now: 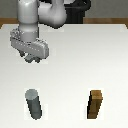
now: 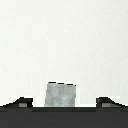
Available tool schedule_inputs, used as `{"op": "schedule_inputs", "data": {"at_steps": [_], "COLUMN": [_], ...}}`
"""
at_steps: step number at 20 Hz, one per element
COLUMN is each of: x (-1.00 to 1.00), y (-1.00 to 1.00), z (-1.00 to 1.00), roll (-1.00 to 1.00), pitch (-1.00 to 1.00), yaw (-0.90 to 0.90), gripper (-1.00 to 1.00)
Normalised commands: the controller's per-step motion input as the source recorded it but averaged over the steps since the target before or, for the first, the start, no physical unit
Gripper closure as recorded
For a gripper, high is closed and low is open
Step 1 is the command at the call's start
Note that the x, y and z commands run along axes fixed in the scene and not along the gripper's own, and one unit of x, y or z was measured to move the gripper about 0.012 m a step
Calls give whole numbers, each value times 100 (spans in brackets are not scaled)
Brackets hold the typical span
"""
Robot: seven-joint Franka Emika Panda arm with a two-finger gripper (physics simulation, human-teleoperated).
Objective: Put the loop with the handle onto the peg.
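Grey and upright, the peg [image 1: 34,104] stands on the white table [image 1: 75,60], well apart from our gripper [image 1: 34,60] and nearer the camera in the exterior view. It carries nothing, so the main part of the task is not yet done.

In the wrist view a pale grey piece [image 2: 61,95] sits between our two dark fingertips [image 2: 21,102]. We judge this to be the stubby handle of the loop, though the ring itself is hidden. The jaws stand fairly wide apart there, with gaps on both sides of the grey piece, so we cannot tell whether they grip it or only straddle it.

A brown wooden block [image 1: 96,105] stands to the exterior view's right of the peg, also far from the jaws.

What is left, as we judge it: secure the handle, carry the loop over the peg and lower it on.
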Motion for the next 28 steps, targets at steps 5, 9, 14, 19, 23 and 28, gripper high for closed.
{"op": "schedule_inputs", "data": {"at_steps": [5, 9, 14, 19, 23, 28], "x": [0, 0, 0, 0, 0, 0], "y": [0, 0, 0, 0, 0, 0], "z": [-40, 0, 0, 40, 100, 100], "roll": [0, 0, 0, 0, 0, 0], "pitch": [0, 0, 0, 0, 0, 0], "yaw": [0, 0, 0, 0, 0, 0], "gripper": [-100, 100, 100, 100, 100, 100]}}
